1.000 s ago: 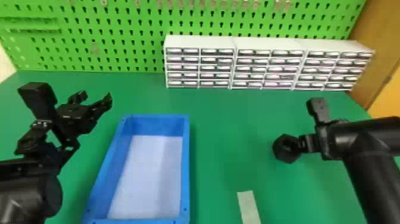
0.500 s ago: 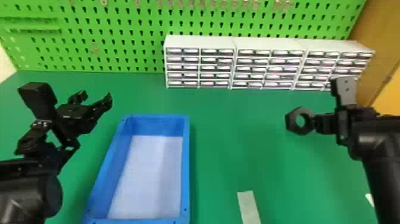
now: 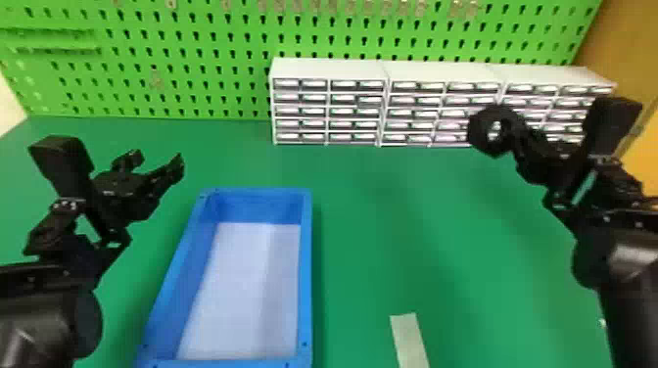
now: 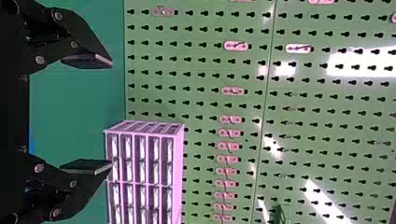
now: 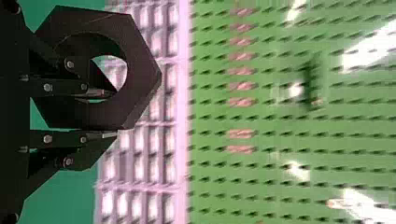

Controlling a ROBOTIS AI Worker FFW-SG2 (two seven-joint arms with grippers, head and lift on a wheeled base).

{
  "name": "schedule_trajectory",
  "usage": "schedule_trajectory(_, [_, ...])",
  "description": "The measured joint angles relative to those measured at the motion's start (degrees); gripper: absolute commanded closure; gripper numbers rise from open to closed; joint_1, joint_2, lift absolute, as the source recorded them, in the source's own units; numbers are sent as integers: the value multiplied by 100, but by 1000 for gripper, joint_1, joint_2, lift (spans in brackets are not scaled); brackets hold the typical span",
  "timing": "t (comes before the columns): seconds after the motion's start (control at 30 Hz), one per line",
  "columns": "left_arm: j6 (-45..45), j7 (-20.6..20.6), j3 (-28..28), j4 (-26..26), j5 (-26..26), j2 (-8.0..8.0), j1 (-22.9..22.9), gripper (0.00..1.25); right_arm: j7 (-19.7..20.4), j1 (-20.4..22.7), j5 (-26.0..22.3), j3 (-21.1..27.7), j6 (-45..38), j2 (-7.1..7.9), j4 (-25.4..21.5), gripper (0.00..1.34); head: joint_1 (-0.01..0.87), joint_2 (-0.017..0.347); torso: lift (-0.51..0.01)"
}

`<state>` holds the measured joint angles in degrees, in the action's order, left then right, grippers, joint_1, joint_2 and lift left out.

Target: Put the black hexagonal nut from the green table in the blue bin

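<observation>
Black hexagonal nut point(image 3: 480, 132) rising; right end effector point(image 5: 116, 113) pinching rim point(image 5: 95, 115) through hole, likely securing carry; left end effector point(image 4: 112, 114) waiting wide.

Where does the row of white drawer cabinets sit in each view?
Head view: the white drawer cabinets run from upper middle to upper right.
Left wrist view: just beyond one fingertip of the left gripper.
Right wrist view: behind the black hexagonal nut.
Shared landmark: the green pegboard behind them.
</observation>
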<state>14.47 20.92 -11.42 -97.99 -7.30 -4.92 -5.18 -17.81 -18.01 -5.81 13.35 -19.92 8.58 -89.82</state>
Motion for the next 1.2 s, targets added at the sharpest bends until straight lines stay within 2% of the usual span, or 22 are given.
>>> schedule_trajectory(0.2, [-11, 0, -6, 0, 0, 0, 1, 486, 33, 28, -864, -456, 849, 42, -1, 927, 691, 9, -97])
schedule_trajectory(0.37, [-20, 0, -15, 1, 4, 0, 10, 486, 32, -9, -1522, -925, 1019, 126, -20, 927, 691, 9, -97])
schedule_trajectory(0.6, [-52, 0, -38, 1, 26, 0, 17, 486, 32, -100, -2416, -1823, 1100, 321, -91, 927, 691, 9, -97])
schedule_trajectory(0.9, [-58, -1, -47, 1, 36, 0, 26, 486, 32, -277, -3148, -2977, 945, 589, -173, 927, 691, 9, -97])
schedule_trajectory(1.2, [-58, -5, -69, 6, 45, 0, 26, 486, 32, -407, -3554, -3869, 619, 746, -176, 927, 691, 9, -97])
